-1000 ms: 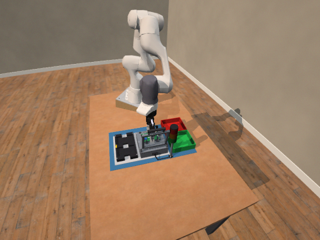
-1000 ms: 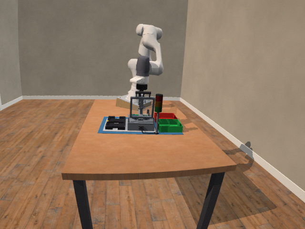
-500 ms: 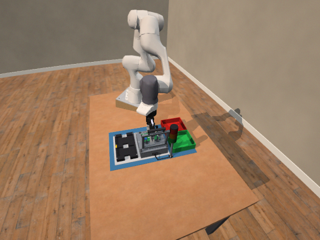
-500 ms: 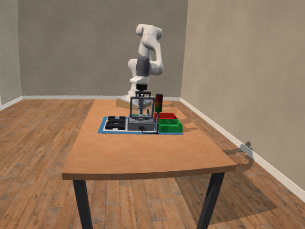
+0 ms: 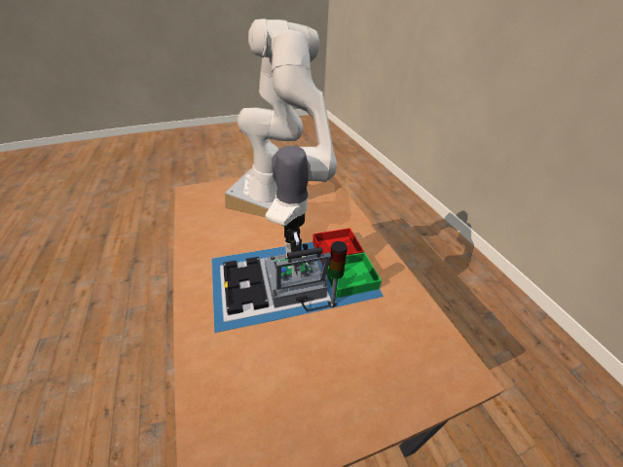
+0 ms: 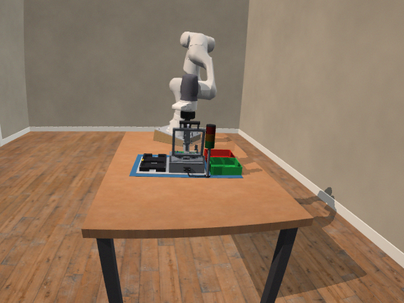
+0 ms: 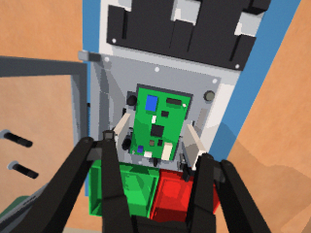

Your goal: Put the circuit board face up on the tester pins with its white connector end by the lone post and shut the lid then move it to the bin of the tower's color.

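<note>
Board-seating looks done: I see the green circuit board (image 7: pixel 158 126) on the grey tester plate (image 7: pixel 209 116); my black pincer (image 7: pixel 156 160) stands half-open, empty; lid-closing, test, binning remain.

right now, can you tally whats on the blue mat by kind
Trays: 1, black
Testers: 1, lid up
Circuit boards: 1, green, in the tester
Signal towers: 1
Bins: 2, red and green
Total: 6
</note>
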Available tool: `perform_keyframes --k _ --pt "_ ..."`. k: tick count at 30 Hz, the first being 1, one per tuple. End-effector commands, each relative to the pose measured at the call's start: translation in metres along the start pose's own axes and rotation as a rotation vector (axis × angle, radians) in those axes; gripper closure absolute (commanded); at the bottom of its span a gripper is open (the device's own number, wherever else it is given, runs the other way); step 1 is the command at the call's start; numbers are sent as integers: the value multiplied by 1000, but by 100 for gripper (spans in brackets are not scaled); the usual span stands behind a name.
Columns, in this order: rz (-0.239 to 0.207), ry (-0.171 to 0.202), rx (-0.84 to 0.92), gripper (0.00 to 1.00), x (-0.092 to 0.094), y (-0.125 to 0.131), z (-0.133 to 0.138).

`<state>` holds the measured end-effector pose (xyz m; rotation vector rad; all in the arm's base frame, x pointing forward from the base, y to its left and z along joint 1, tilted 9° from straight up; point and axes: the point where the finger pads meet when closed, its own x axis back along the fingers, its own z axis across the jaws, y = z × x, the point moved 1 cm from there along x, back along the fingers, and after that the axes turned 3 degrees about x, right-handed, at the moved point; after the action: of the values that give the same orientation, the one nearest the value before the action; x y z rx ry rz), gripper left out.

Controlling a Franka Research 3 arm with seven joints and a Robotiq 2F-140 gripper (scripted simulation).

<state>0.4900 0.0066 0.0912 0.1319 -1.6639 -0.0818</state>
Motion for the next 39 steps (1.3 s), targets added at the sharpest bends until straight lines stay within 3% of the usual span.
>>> perform_keyframes --k 1,14,20,28,30,34,39 --pt "2 -1 2 42 1 1 -1" --pt "2 -1 2 42 39 1 -1" --pt "2 -1 2 42 87 1 -1" --pt "2 -1 2 42 174 1 0" --pt "2 -1 2 42 174 1 0" --pt "2 -1 2 42 209 1 0" --pt "2 -1 2 42 232 1 0"
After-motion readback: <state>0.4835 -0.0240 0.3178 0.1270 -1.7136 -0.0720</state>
